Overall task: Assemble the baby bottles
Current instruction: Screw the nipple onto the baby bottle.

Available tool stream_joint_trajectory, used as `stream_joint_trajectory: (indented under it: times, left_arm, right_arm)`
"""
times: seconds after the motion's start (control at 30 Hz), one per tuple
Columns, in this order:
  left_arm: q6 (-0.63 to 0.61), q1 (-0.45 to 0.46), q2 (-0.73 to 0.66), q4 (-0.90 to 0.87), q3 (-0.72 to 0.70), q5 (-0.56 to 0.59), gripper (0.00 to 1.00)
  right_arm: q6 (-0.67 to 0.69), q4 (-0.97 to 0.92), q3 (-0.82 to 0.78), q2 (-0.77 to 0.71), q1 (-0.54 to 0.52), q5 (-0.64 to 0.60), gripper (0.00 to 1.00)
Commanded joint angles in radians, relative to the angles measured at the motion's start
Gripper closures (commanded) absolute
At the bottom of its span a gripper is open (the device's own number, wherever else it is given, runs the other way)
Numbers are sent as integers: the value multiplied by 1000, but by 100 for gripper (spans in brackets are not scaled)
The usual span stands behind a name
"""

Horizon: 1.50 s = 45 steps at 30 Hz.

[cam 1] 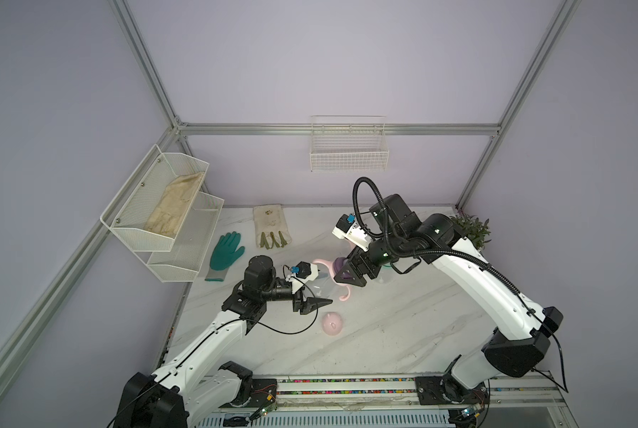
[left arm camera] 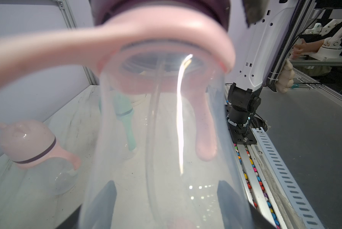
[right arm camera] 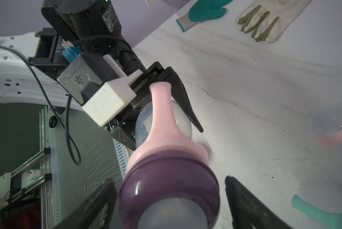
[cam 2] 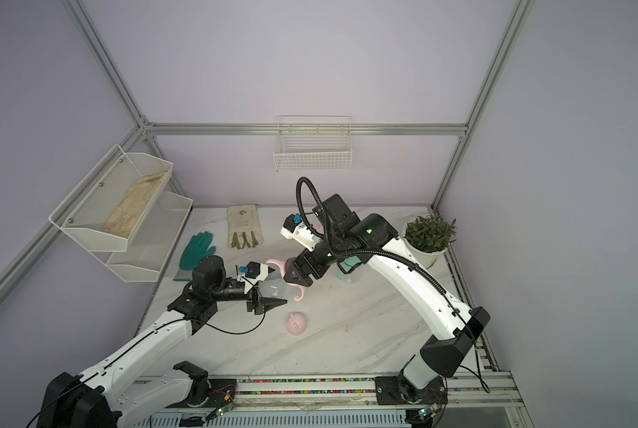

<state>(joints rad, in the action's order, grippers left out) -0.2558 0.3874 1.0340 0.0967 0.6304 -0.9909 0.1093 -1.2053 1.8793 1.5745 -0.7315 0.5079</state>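
Left gripper (left arm camera: 167, 183) is clamped on the clear body of a pink bottle (right arm camera: 183, 123); right gripper (right arm camera: 168, 179) stands spread, jaws flanking the bottle's purple collar (right arm camera: 166, 168) with gaps either side; a loose pink cap (cam 1: 333, 324) lies just nearer the front edge; a mint bottle (cam 2: 349, 265) and a capped pink bottle (left arm camera: 33, 146) stand under the right arm (cam 1: 469, 274); the held bottle hangs between both grippers over the table's (cam 1: 384, 333) middle, long axis tilted steeply, collar end up, nipple end toward the right edge.
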Motion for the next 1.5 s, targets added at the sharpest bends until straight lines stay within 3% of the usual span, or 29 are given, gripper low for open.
stream_joint_trajectory:
  times: [0.0, 0.33, 0.47, 0.57, 0.8, 1.03, 1.17, 1.47]
  left_arm:
    - [-22, 2, -5, 26, 66, -7, 100]
    - [-32, 2, -15, 25, 72, -3, 100]
    - [-39, 2, -26, 24, 74, -5, 100]
    - [-39, 2, -31, 23, 74, -6, 100]
    - [-36, 1, -32, 24, 74, -7, 100]
    - [-41, 2, -26, 24, 70, 12, 100]
    - [-75, 2, -11, 44, 71, 108, 100]
    - [-220, 44, 25, 280, 7, 613, 100]
  right_arm:
    - [14, -11, 2, -33, -6, -8, 14]
    - [9, 10, -53, -51, -5, 29, 27]
    - [6, 34, -91, -63, -6, 43, 26]
    - [6, 38, -98, -64, -7, 47, 19]
    - [9, 51, -85, -61, -6, 48, 20]
    - [2, 73, -79, -70, -6, 33, 33]
    - [-16, 103, -92, -65, 2, 24, 44]
    - [-116, 277, -172, -13, 66, 124, 58]
